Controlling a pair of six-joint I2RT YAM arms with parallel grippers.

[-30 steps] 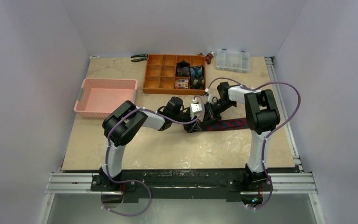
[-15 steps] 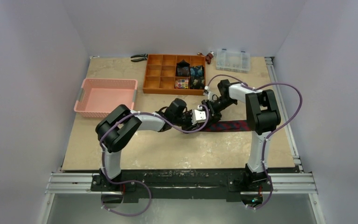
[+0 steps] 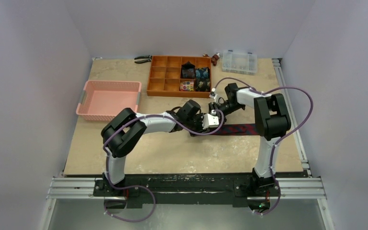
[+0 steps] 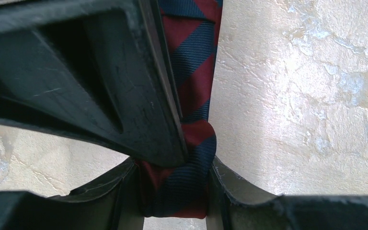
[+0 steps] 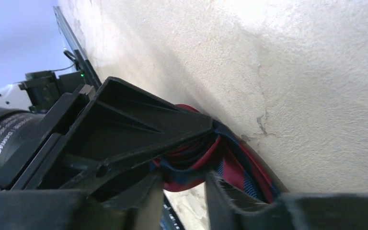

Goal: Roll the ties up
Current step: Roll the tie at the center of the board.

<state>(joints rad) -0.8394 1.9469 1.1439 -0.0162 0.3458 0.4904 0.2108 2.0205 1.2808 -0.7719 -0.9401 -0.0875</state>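
Note:
A navy tie with red diagonal stripes point(image 3: 239, 128) lies flat on the table, its left end wound into a small roll. My left gripper point(image 3: 212, 122) is shut on that roll point(image 4: 177, 184), which sits between its two fingertips. My right gripper point(image 3: 216, 110) reaches in from the right and is closing on the same roll point(image 5: 188, 173). Its black finger point(image 4: 86, 81) fills the upper left of the left wrist view. The unrolled strip point(image 4: 191, 52) runs away from the roll. Four rolled ties sit in the organiser: black point(image 3: 188, 71), blue point(image 3: 201, 74), multicoloured and dark floral.
A brown wooden organiser point(image 3: 163, 76) stands at the back centre. A pink basket point(image 3: 108, 99) is at the left. Pliers point(image 3: 143, 59) and a clear plastic box point(image 3: 239, 61) lie along the back edge. Purple cables loop around both arms.
My left gripper has moved right along the tie, and my right gripper has risen a little. The flat part of the tie is shorter than before.

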